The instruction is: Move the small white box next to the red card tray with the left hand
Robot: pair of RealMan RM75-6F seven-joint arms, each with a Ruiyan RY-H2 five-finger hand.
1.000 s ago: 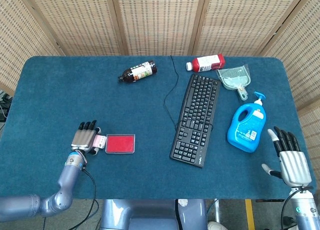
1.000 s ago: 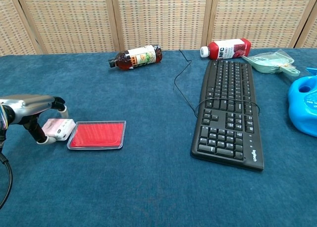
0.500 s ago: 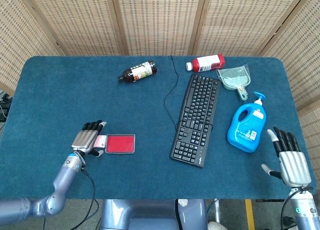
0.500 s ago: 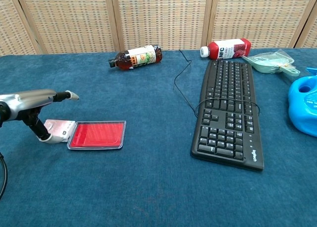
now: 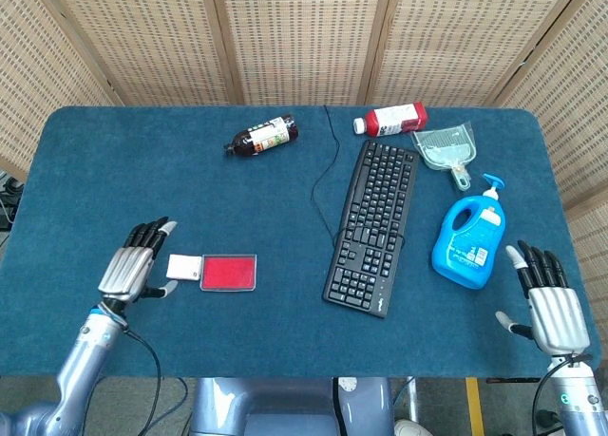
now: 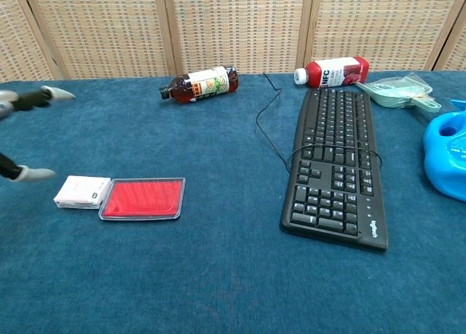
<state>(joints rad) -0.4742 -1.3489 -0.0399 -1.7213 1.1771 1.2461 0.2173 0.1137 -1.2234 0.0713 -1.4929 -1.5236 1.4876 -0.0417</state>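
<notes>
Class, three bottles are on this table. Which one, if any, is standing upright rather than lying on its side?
None: the blue bottle with the pump top, right of the keyboard, lies on its side. The brown bottle and the red bottle with a white cap both lie on their sides at the far edge.

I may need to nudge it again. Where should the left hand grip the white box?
Judging by its pose, pinch the white box across its long edges from its free left side; it lies flat with its right end against the red tray, blocking that side.

The small white box (image 5: 182,266) lies flat on the blue desk (image 5: 285,208), its right end touching the left edge of the red card tray (image 5: 228,272). The tray is a shallow clear-rimmed rectangle, also lying flat.
</notes>
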